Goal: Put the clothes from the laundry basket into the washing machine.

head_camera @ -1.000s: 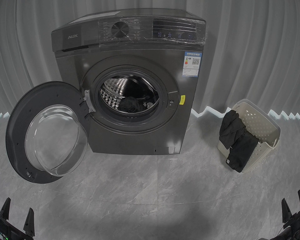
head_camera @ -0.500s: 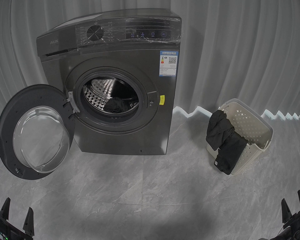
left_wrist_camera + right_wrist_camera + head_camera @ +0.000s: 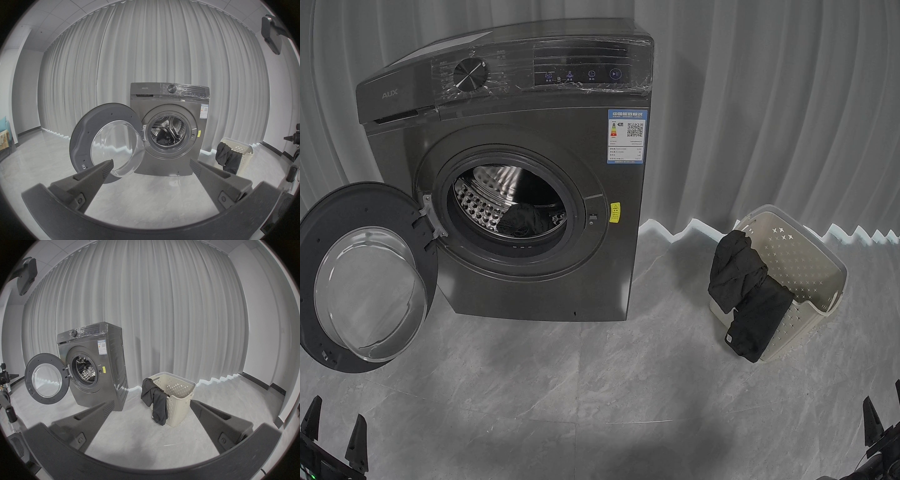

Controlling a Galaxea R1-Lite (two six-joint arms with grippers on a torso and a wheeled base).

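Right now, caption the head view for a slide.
Open grey front-loading washing machine holding a dark garment; black clothes draped over cream perforated laundry basket.

1. the washing machine [image 3: 537, 294] was dark metallic grey, with a blue-and-white label [image 3: 627, 136] and a small yellow sticker [image 3: 615, 212].
2. its door [image 3: 362, 206] was a dark grey ring around clear glass.
3. the drum [image 3: 481, 200] was shiny silver, dotted with rows of holes; the garment [image 3: 522, 220] in it was black.
4. the laundry basket [image 3: 806, 269] was cream, patterned with small cross-shaped cut-outs.
5. the clothes [image 3: 750, 294] on it were black.
6. the floor [image 3: 612, 387] was grey with pale marble veining; the curtain [image 3: 769, 106] was plain pale grey.
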